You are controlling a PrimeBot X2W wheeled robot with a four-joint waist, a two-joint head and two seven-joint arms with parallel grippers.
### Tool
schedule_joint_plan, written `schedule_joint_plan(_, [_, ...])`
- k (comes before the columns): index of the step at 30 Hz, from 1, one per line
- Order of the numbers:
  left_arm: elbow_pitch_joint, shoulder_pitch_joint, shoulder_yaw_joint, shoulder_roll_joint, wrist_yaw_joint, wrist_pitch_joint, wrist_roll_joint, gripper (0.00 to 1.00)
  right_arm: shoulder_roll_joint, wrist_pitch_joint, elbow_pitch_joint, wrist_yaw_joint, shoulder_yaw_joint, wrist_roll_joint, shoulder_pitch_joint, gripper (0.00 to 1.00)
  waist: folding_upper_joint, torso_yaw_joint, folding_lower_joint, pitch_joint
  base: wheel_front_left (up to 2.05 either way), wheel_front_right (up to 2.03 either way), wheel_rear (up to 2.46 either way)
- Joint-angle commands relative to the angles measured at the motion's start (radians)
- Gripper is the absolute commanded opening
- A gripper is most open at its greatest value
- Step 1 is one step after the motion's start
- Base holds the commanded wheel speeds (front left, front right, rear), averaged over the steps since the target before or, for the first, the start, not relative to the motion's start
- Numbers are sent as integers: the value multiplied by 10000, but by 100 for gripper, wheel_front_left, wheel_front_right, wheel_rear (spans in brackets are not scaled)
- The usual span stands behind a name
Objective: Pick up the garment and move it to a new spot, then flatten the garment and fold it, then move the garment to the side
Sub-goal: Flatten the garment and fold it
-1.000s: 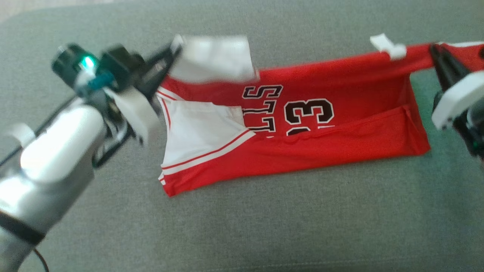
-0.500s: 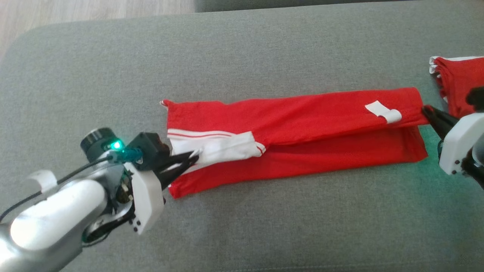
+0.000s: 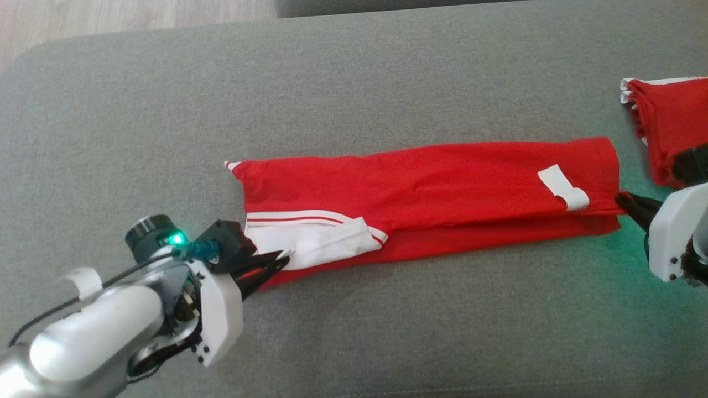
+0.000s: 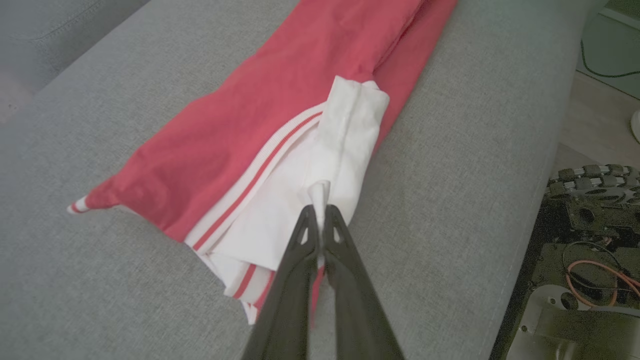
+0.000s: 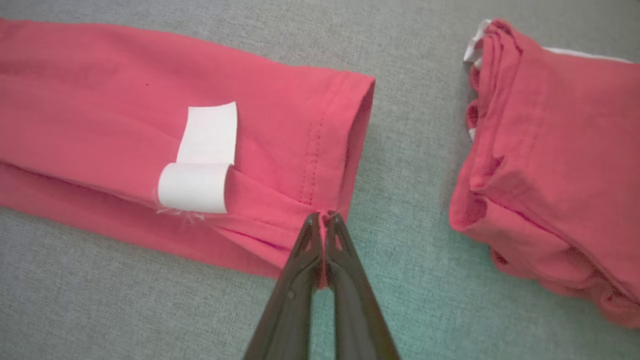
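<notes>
The garment (image 3: 431, 193) is a red jersey with white trim, folded lengthwise into a long band across the grey cushion. My left gripper (image 3: 283, 257) is shut on the white-trimmed corner at the band's left end; the left wrist view shows white cloth pinched between the tips of that gripper (image 4: 319, 206) over the garment (image 4: 280, 100). My right gripper (image 3: 620, 198) is shut on the hem corner at the right end, close beside a white label (image 3: 563, 188). In the right wrist view, red cloth of the garment (image 5: 125, 100) sits between the closed tips of the right gripper (image 5: 324, 216).
A second folded red garment (image 3: 669, 124) lies at the far right of the cushion, also seen in the right wrist view as a red bundle (image 5: 555, 160). Wooden floor (image 3: 110, 19) shows beyond the cushion's (image 3: 354, 83) rounded far-left corner. The cushion's front edge and robot base (image 4: 585, 250) appear in the left wrist view.
Both grippers brought the raised upper edge of the garment toward me and down, folding it over itself and hiding the numbers. The camera view also shifted.
</notes>
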Motion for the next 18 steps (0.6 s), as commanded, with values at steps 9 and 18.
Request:
schedule_joint_plan(9, [517,12,825,-11,508,-826,-259,100,-325,186,-158,67,-839,733,49,100,0,-180,0,-194,0,0,0])
schedule_joint_plan(18, [836,210,2715,-783,2662,-3224,-605,100,957,-2139,-281,67,-2514,302,-241,100,0,-395,0,-693,0,0,0])
